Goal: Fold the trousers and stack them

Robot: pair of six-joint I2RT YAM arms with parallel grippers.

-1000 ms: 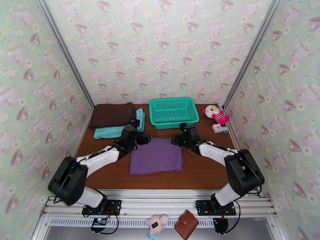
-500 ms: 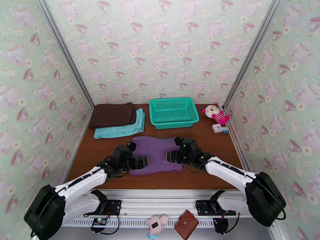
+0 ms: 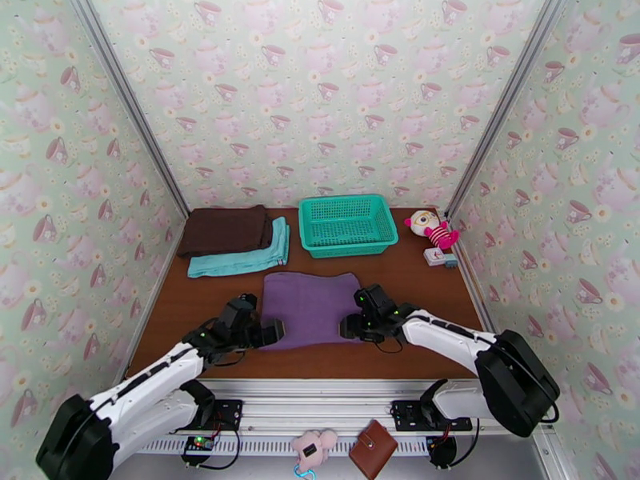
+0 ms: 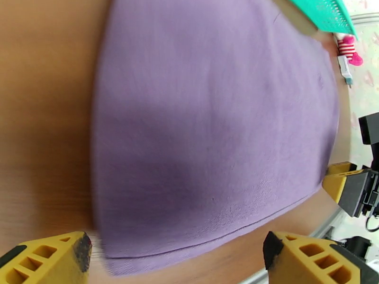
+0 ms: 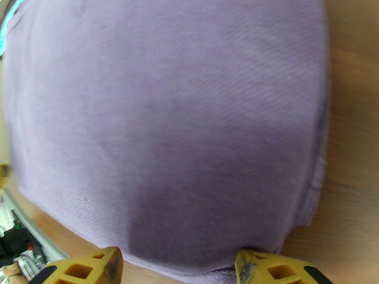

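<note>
The purple trousers [image 3: 312,308] lie folded into a flat rectangle in the middle of the brown table. My left gripper [image 3: 273,332] sits low at their near left corner. My right gripper [image 3: 349,326] sits at their near right corner. In the left wrist view the trousers [image 4: 213,128] spread out ahead, and the left gripper [image 4: 175,263] is open with its yellow fingertips [image 4: 52,263] wide apart at the fabric's near edge. In the right wrist view the trousers [image 5: 166,119] lie close ahead, and the right gripper [image 5: 177,270] is open just short of the cloth's edge.
A teal mesh basket [image 3: 348,224] stands behind the trousers. A dark brown folded garment [image 3: 226,230] and a teal folded garment [image 3: 240,258] lie at the back left. A plush toy [image 3: 430,228] and a small box [image 3: 438,257] sit at the back right.
Both grippers have moved from the trousers' far edge toward me, down to the near corners. The trousers now lie flat and smooth.
</note>
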